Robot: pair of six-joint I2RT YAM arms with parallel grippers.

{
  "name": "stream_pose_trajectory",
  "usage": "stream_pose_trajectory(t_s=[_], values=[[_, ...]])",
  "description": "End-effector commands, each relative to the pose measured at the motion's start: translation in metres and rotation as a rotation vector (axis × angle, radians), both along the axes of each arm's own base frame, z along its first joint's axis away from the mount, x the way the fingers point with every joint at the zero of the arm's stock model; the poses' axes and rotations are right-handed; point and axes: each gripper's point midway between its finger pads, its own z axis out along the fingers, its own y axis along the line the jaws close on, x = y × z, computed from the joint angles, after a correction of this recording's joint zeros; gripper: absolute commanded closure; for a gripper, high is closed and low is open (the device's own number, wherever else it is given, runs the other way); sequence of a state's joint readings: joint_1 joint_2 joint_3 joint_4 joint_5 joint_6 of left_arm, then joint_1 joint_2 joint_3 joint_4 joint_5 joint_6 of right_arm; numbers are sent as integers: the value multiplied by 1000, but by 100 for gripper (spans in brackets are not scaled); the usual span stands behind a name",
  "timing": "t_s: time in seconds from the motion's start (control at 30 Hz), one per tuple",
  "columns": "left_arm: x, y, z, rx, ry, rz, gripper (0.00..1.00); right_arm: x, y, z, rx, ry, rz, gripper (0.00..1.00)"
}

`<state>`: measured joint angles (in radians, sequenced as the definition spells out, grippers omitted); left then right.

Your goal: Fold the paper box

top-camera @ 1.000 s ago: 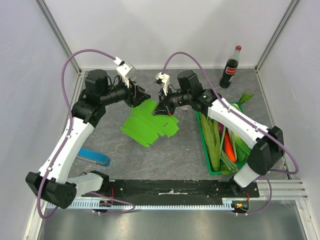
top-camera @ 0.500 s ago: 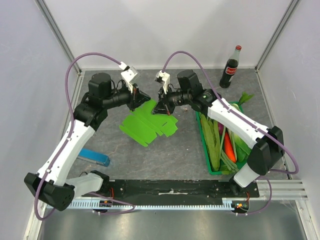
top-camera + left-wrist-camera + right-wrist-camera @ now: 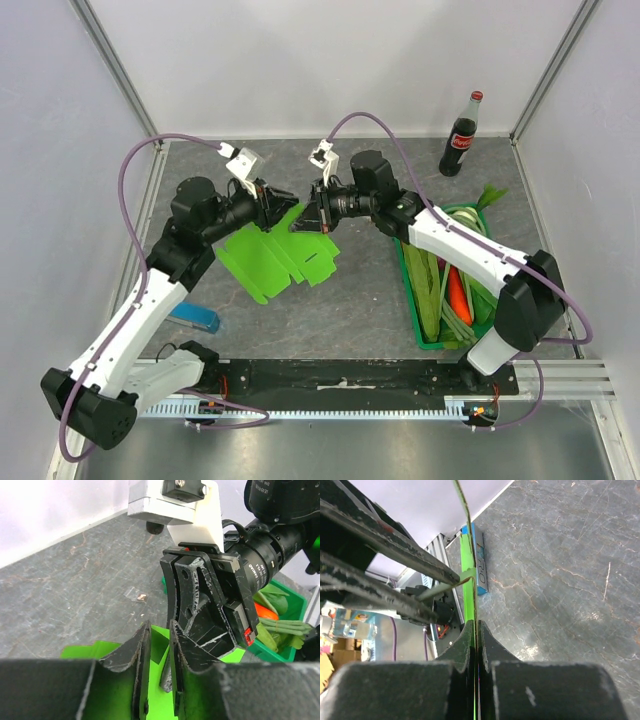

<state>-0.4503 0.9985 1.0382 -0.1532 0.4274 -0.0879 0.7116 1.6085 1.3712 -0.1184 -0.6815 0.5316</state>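
Observation:
The paper box [image 3: 265,258] is a flat lime-green card sheet with flaps, held above the table, left of its middle, by the card's far-right corner. My right gripper [image 3: 300,224] is shut on that corner; in the right wrist view the card's edge [image 3: 468,565] runs straight up from the closed jaws [image 3: 474,622]. My left gripper [image 3: 284,207] faces the right one from the left, tip to tip. Its jaws [image 3: 159,625] stand a narrow gap apart over the green card [image 3: 100,650], which shows through the gap. The right gripper's black fingers [image 3: 210,600] fill the space just beyond.
A dark-green crate [image 3: 410,290] of vegetables stands at the right, also seen in the left wrist view [image 3: 285,600]. A cola bottle [image 3: 462,135] stands at the back right. A blue block [image 3: 190,315] lies at the near left, beside the left arm.
The card has shifted left and slightly nearer. The left jaws have narrowed from about half open to a small gap and swung closer to the right gripper's tips.

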Motion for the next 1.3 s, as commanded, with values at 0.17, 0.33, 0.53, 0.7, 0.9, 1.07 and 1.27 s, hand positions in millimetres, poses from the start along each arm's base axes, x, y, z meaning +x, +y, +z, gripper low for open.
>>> stream_pose_trajectory(t_s=[0.17, 0.33, 0.53, 0.7, 0.9, 1.07, 1.27], values=[[-12, -20, -27, -165, 150, -38, 66, -10, 7, 81, 340, -81, 21, 100], [-10, -17, -36, -176, 173, -10, 64, -25, 1, 102, 431, -120, 74, 100], [-25, 2, 18, -192, 83, 33, 45, 8, -14, 45, 169, -111, -43, 100], [-34, 58, 45, -252, 49, 288, 30, 19, -48, 18, 125, -84, -24, 100], [-40, 73, 14, -272, 175, 334, 14, -7, -59, 26, 161, -116, 142, 100], [-20, 88, -3, -316, 267, 373, 33, -15, -66, 34, 198, -103, 257, 100], [-18, 99, 20, -512, 271, 171, 38, -15, -70, 43, 219, -153, 315, 100]])
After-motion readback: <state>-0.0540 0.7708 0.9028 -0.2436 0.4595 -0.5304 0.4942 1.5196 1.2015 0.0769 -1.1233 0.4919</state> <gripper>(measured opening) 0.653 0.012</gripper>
